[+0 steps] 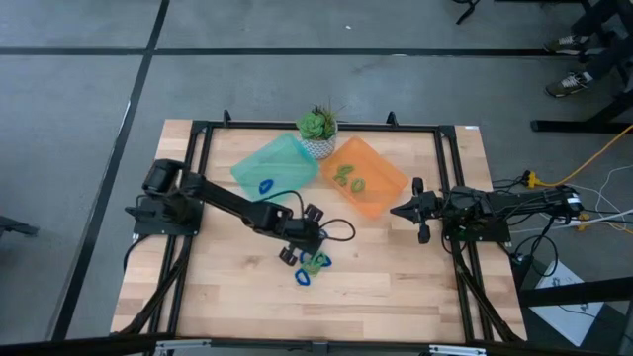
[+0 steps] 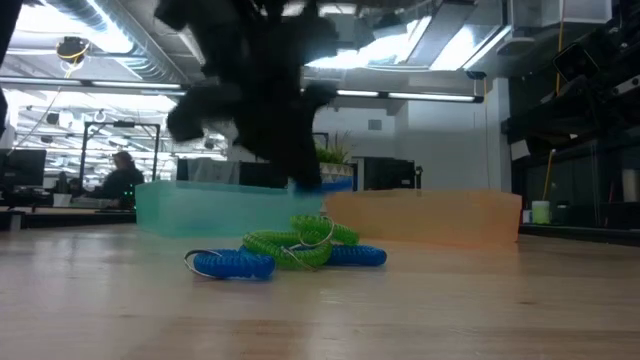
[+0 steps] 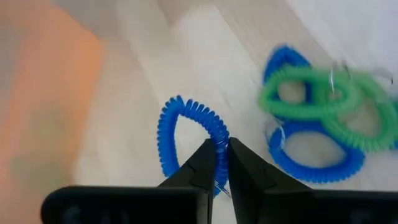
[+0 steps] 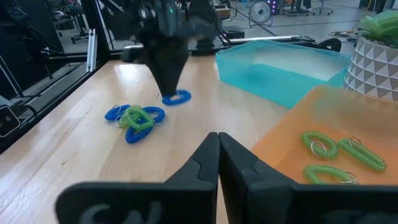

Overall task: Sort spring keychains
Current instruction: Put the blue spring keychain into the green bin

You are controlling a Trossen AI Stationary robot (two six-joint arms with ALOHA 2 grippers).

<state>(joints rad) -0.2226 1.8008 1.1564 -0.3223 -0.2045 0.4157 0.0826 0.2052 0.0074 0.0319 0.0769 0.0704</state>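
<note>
My left gripper [image 1: 295,247] hangs over the table's middle, shut on a bright blue spring keychain [image 3: 186,134], just behind a small pile. In that pile, green keychains [image 2: 298,238] lie tangled with blue ones [image 2: 232,263] on the wood. One blue keychain [image 1: 265,185] lies in the teal tray [image 1: 282,156]. Green ones [image 1: 348,178] lie in the orange tray [image 1: 381,188]. My right gripper [image 4: 217,144] waits shut at the table's right side, holding nothing. My left gripper pinches the blue keychain's coil [image 3: 217,138] between its two fingertips [image 3: 205,163], at one side of the loop. The fingers slant down from the table's left. The loop [image 2: 322,185] hangs below them, lifted clear of the wood.
A potted plant [image 1: 318,127] stands at the far edge between the two trays. Black rails [image 1: 198,198] run along the table's sides. Bare wood lies near the front edge. A person [image 2: 120,180] sits in the room beyond.
</note>
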